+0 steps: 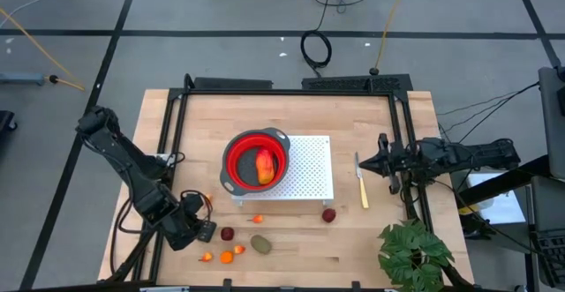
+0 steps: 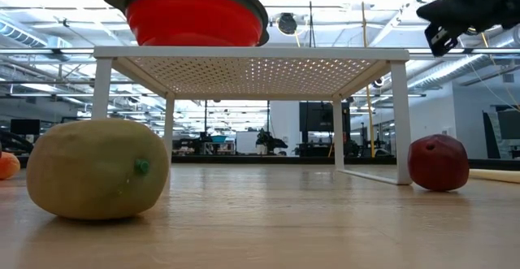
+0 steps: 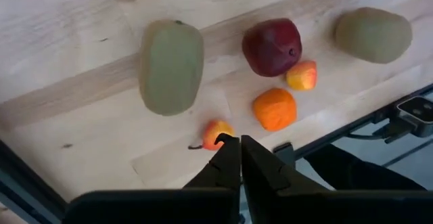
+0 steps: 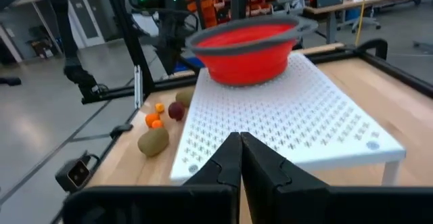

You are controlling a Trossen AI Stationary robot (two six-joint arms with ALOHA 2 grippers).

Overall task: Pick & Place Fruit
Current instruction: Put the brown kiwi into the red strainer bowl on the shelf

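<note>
So left end effector point(image 3: 240, 143) is pinched shut, empty, tiny orange-red fruit bit point(image 3: 216, 133) just beside its tips. Only high view shows mango point(image 1: 264, 165) in bowl point(image 1: 235, 155).

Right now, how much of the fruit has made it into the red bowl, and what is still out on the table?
Done: the mango-like fruit lies in the red bowl on the white rack. In hand: nothing; the left gripper is shut just above a small orange piece, and the right gripper waits shut by the knife. Left: two olive ovals, two dark red balls and the orange bits.
</note>
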